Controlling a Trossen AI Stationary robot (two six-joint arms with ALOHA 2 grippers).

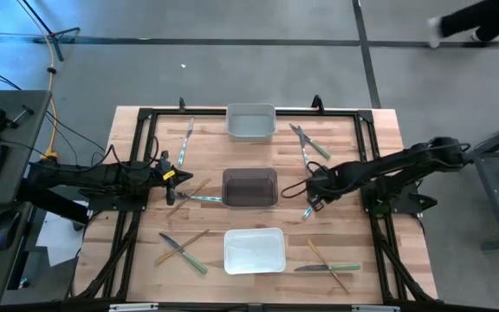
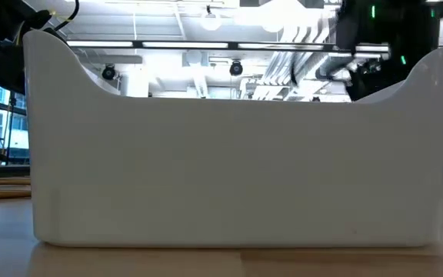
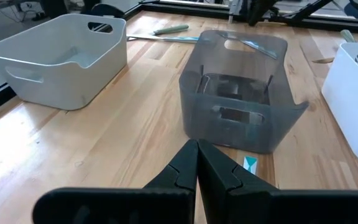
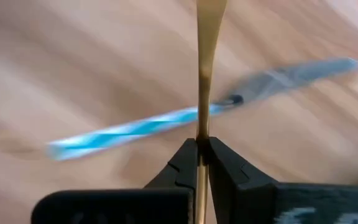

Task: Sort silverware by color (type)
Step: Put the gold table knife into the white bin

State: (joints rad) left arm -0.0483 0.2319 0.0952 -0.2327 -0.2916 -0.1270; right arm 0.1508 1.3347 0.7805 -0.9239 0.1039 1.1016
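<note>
My left gripper [image 1: 171,176] waits pressed together and empty at the table's [image 1: 379,139] left, just beside a tan and pale-blue pair of silverware [image 1: 191,194] — the dark bin [image 1: 250,187] sits centre between a grey and a white bin. Right of that bin my right gripper [image 4: 202,152] is clamped on a tan wooden utensil [image 4: 208,37] crossing a blue-handled knife [image 4: 166,127]. The grip is thin, so the utensil could pivot or drag the knife along — open table lies right, the bin wall close left.

Centre bin [image 1: 249,188] mid-bench [image 1: 371,260]; second bin [image 1: 250,122] behind it; third bin [image 1: 254,250] before it; utensils [image 1: 180,251] scattered left and right of centre bin, on bench.
</note>
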